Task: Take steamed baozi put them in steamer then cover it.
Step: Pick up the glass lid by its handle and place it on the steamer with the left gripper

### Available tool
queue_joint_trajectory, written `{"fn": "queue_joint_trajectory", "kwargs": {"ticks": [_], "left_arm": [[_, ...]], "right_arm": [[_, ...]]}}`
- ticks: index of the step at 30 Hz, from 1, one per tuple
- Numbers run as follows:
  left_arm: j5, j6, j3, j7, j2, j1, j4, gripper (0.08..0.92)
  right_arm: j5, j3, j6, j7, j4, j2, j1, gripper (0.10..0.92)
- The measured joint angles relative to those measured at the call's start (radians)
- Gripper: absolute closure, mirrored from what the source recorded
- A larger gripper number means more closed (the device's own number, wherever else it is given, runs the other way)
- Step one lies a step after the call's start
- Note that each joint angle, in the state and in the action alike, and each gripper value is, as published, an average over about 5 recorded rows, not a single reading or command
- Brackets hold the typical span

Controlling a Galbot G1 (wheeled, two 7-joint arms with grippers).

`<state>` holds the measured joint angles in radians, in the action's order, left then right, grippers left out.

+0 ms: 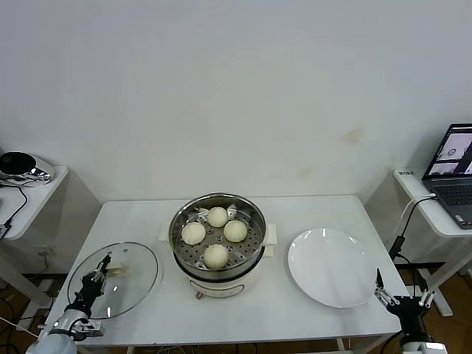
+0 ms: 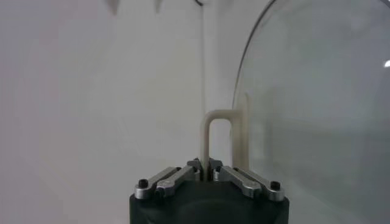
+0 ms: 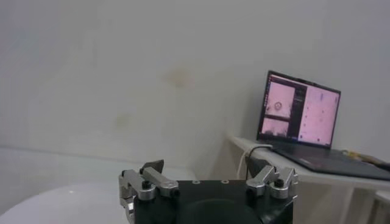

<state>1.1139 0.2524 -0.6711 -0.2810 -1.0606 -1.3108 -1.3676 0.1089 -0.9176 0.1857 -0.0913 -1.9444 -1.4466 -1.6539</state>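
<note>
Nearest the robot, at the front left of the white table [image 1: 310, 210], the left gripper [image 1: 101, 272] is clamped on the cream-white bar handle [image 2: 217, 137] of the round clear glass cover with a metal rim [image 1: 114, 279]. In the left wrist view the fingertips [image 2: 194, 165] meet around the foot of the handle, and the glass disc stands beside it, its broad face to the camera. In the head view the cover is at the table's front left corner, well apart from the pot; whether its rim touches the table cannot be told.

At the front right edge of the table, the right gripper [image 1: 399, 294] hangs with its fingers spread wide and nothing between them, just beside the flat round white plate [image 1: 330, 267]. The right wrist view shows the two finger bases [image 3: 148, 181] set far apart above the plate's pale rim.

At the table's centre stands the round shiny stainless-steel steamer [image 1: 217, 240] on its cream-white electric base, uncovered. Four small round cream-white steamed baozi [image 1: 216, 256] lie on its perforated tray: one at the front, one left, one right, one at the back, close together but each apart from the wall.

Farther off, an open laptop [image 1: 454, 173] with a lit screen rests on a white side shelf at the right, and a shiny dark rounded object [image 1: 22, 167] sits on a side shelf at the left, before a plain white wall.
</note>
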Motion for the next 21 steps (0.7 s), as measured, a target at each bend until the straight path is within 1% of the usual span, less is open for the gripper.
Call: {"fn": "queue_joint_trajectory", "kwargs": {"ticks": [4,8,15,21], "left_arm": [[-0.030,-0.017,-0.030,0.005,0.014,-0.040,-0.067,0.859],[-0.068,-0.039,-0.068,0.030,0.039,-0.082,-0.143,0.859],[-0.141,-0.091,-0.131,0.116,0.109,-0.116,-0.294,0.859],[-0.202,-0.153,-0.126,0.188,0.183,-0.117,-0.421,0.859]], "right_arm": [[-0.002,0.013,0.000,-0.001,-0.009,0.006,-0.004,0.203],[-0.009,0.024,0.004,-0.002,-0.013,0.009,-0.008,0.203],[-0.025,0.041,0.009,-0.003,-0.021,0.006,-0.012,0.203],[-0.042,0.052,0.014,-0.004,-0.039,-0.006,-0.020,0.203]]}}
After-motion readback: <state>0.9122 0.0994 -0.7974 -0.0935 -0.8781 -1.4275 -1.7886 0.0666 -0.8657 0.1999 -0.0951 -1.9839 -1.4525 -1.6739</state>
